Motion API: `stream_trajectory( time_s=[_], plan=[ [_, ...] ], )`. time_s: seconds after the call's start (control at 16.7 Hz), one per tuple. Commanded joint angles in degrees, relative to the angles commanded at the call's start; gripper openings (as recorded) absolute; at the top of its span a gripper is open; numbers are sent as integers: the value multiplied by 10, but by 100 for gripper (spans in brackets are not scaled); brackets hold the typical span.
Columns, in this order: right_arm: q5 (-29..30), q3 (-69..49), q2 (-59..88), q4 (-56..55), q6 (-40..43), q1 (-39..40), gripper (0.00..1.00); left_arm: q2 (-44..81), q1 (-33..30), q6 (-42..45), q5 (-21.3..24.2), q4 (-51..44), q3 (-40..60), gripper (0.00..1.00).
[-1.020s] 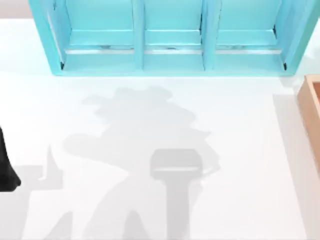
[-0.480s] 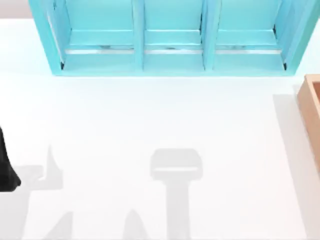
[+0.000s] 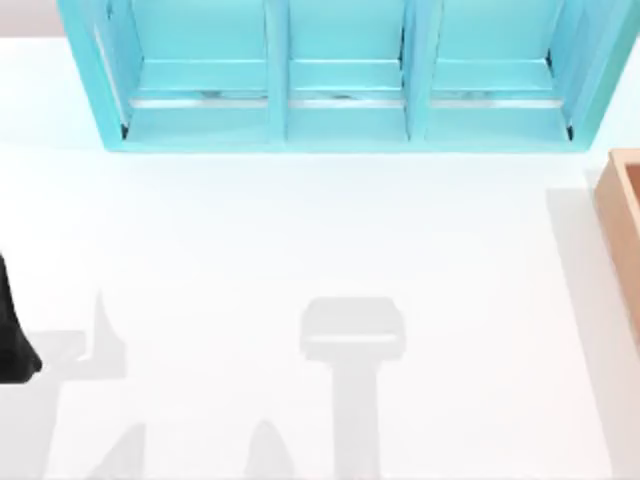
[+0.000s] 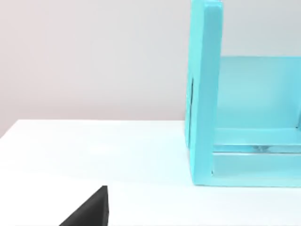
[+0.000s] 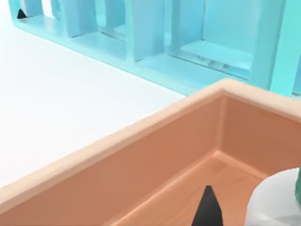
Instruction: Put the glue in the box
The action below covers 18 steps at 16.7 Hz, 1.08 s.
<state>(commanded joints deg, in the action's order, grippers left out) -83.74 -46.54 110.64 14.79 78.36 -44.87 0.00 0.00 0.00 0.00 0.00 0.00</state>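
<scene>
The glue (image 5: pixel 274 203) shows in the right wrist view as a white rounded body with a sliver of green cap, close to the camera and inside the walls of the box (image 5: pixel 141 136). A dark tip of my right gripper (image 5: pixel 207 210) stands just beside it, above the box's wooden floor. Whether the glue is held or resting on the floor I cannot tell. In the top view the tan box (image 3: pixel 624 225) pokes in at the right edge. My left arm (image 3: pixel 12 335) is parked at the table's left edge.
A big turquoise three-bay shelf unit (image 3: pixel 340 120) spans the back of the white table, and its end wall (image 4: pixel 204 94) rises in the left wrist view. Grey shadows lie across the table's front middle.
A large arm-shaped shadow that lay over the middle of the table one second ago is gone. The left arm, shelf and box have not moved.
</scene>
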Motion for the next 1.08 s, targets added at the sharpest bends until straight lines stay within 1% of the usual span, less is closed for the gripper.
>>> stream_trajectory(
  time_s=[0.72,0.78,1.08],
  plan=[
    [0,0,0,0,0,0,98,0,0,0,0,0,0,100],
    [0,0,0,0,0,0,100,0,0,0,0,0,0,100],
    [0,0,0,0,0,0,100,0,0,0,0,0,0,100]
  ],
)
